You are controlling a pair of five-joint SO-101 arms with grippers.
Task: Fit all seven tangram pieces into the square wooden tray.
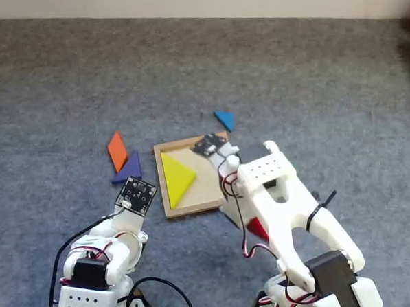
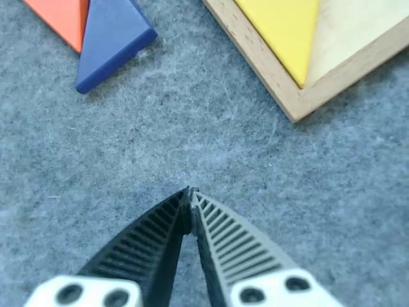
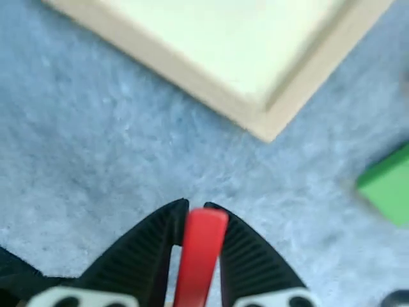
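The square wooden tray (image 1: 194, 209) holds a yellow triangle (image 1: 175, 177). My right gripper (image 3: 199, 220) is shut on a red piece (image 3: 201, 249), just off a corner of the tray (image 3: 268, 121). The red piece (image 1: 257, 228) shows under the right arm. My left gripper (image 2: 190, 193) is shut on nothing over bare carpet, short of the tray's rim (image 2: 268, 77) and the yellow triangle (image 2: 284, 32). An orange parallelogram (image 1: 117, 151) and a dark blue triangle (image 1: 128, 170) lie left of the tray. A small blue triangle (image 1: 224, 119) lies beyond it.
A green piece (image 3: 390, 185) lies on the carpet beside the tray's corner. The dark blue triangle (image 2: 112, 41) and orange piece (image 2: 61, 16) touch each other. Grey carpet covers the table, with open room at the back and far left.
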